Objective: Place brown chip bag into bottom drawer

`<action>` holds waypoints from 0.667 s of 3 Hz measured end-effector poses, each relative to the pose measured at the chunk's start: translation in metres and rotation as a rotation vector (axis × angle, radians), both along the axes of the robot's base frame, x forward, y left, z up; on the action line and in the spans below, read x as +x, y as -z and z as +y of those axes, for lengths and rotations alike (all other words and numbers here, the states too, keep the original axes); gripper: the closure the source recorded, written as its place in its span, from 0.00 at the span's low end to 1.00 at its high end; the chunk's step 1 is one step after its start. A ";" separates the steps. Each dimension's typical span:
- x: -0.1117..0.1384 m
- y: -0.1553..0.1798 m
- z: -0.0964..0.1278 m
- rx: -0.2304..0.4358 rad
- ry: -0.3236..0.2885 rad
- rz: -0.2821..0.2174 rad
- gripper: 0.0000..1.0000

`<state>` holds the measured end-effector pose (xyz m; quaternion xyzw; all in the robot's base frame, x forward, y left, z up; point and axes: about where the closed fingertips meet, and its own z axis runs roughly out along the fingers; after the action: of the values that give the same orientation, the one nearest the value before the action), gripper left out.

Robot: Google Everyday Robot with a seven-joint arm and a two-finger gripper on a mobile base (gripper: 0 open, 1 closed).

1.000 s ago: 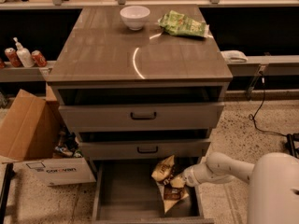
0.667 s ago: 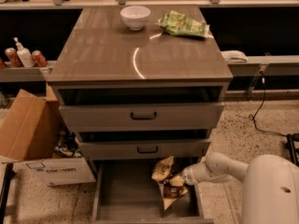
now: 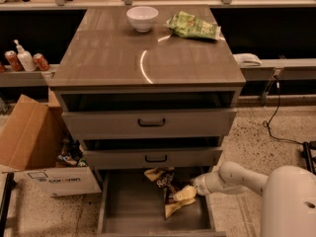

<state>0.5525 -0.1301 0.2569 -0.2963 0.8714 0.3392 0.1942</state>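
up top, the counter (image 3: 123, 58) carries a white bowl (image 3: 142, 18) and a green chip bag (image 3: 193, 25) near its back edge. the top drawer (image 3: 148, 123) and middle drawer (image 3: 153, 158) both stand partly pulled out, overhanging the back of the bottom drawer (image 3: 128, 206), which is pulled out furthest. a cardboard box (image 3: 27, 137) sits on the floor to the left. the gripper (image 3: 191, 190) reaches in from the right, low over the bottom drawer's right half. its fingers are open at the pale yellow end of the brown chip bag (image 3: 167, 187), which sits crumpled inside that drawer, right of centre.
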 end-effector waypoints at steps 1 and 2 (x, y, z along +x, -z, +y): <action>-0.003 -0.004 -0.001 0.000 0.002 -0.011 0.00; -0.006 -0.033 -0.016 -0.016 0.018 -0.086 0.00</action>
<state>0.5462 -0.1461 0.2897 -0.3044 0.8676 0.3173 0.2322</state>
